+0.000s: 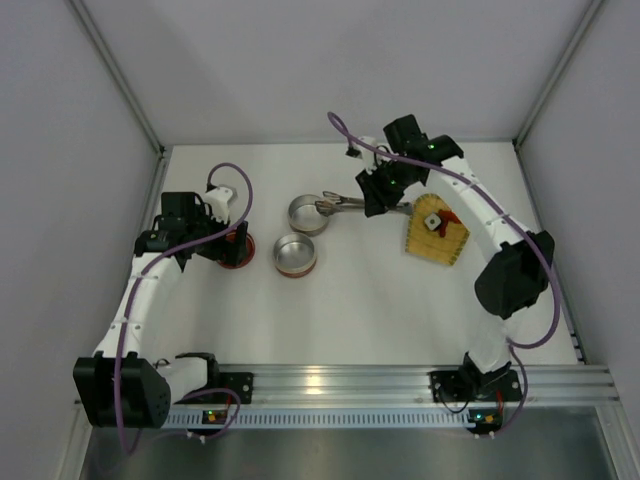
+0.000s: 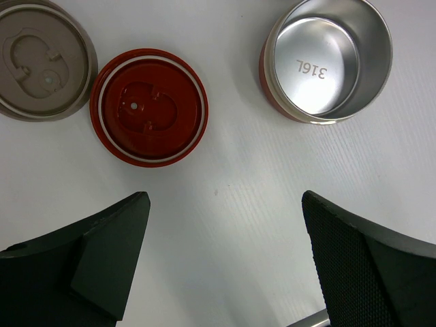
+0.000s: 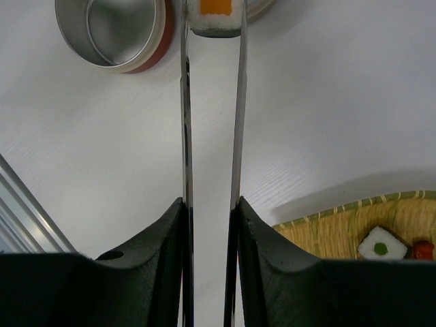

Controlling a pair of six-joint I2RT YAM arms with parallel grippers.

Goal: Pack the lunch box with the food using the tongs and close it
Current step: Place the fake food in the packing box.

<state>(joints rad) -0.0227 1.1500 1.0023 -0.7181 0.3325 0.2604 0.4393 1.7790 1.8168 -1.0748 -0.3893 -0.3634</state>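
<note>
Table (image 1: 380, 310): white; everything stands on it.
Left gripper (image 2: 223, 197): jaws wide apart and holding nothing, hanging over bare table just beside the red lid.
Right gripper (image 3: 209, 204): clamped on the tongs, pressing their two arms nearly together.
Tray (image 3: 334, 231): yellow, woven, at the right of the table, with two pieces on it.
Tongs (image 3: 185, 116): reach from the right gripper towards the tins, tips pinching the orange piece.
Near tin (image 2: 327, 58): steel, red outside, nothing in it.
Far tin (image 1: 310, 214): steel, just behind the near tin.
Red lid (image 2: 150, 107): lies flat, touching the grey lid (image 2: 41, 61).
Orange piece (image 3: 214, 17): white block, held at the far tin's edge.
Green-dot piece (image 3: 380, 244): on the tray.
Red piece (image 3: 424, 248): just beside it.
</note>
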